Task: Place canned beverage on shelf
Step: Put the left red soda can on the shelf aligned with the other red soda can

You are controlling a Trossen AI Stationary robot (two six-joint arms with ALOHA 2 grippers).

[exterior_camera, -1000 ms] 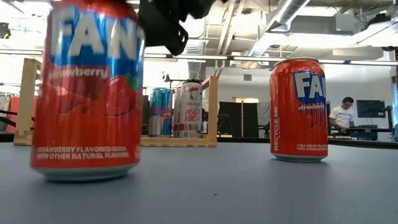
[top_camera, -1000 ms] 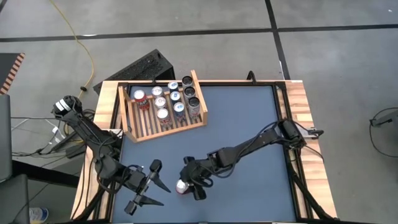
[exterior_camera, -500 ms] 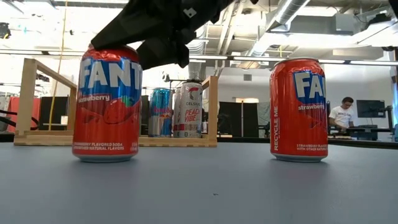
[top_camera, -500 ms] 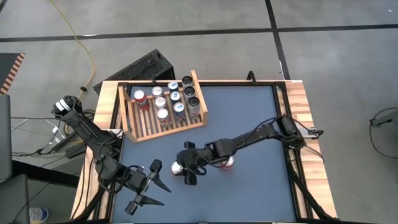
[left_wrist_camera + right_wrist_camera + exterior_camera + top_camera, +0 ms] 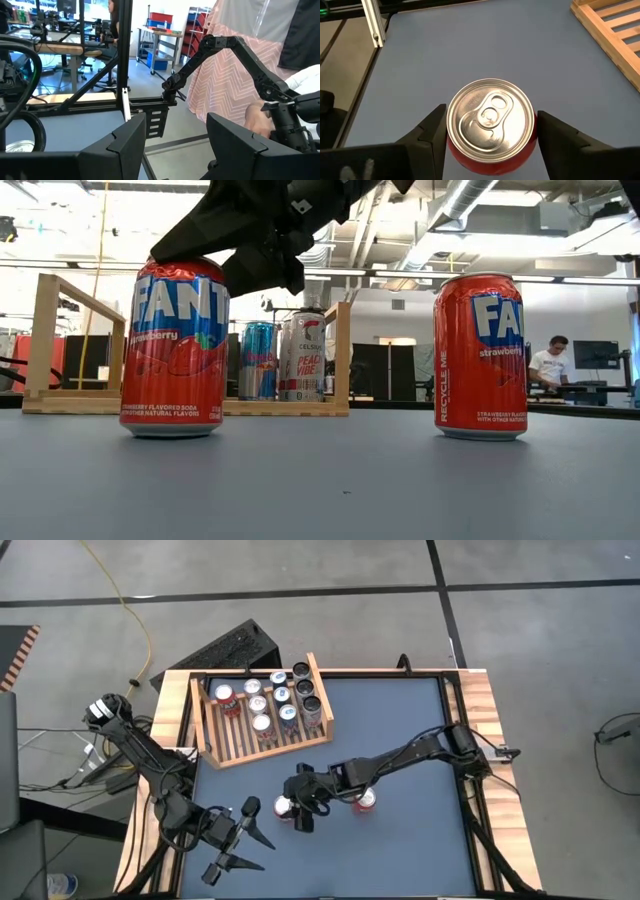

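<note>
A red Fanta strawberry can (image 5: 490, 117) stands upright on its base on the blue table top (image 5: 400, 730), left of centre; the low view shows it (image 5: 175, 350) too. My right gripper (image 5: 292, 802) slants down over its top. One finger (image 5: 432, 135) stands on each side (image 5: 555, 135) of the can wall, with only a thin gap. The light-wood shelf (image 5: 235, 745) sits at the far left, with several cans (image 5: 270, 700) upright on its slats. My left gripper (image 5: 267, 855) waits open near the table's near left corner.
A second red can (image 5: 366, 800) stands upright just right of my right gripper. A black ridged box (image 5: 232, 648) lies off the table beyond the shelf. The near slats of the shelf (image 5: 280, 740) are bare. A person (image 5: 548, 362) stands in the room far behind.
My right gripper has gone from near the table's near edge toward the far edge and the shelf. The red can went with it, away from the low camera. For the last half second the can has stood upright in one place under the gripper.
</note>
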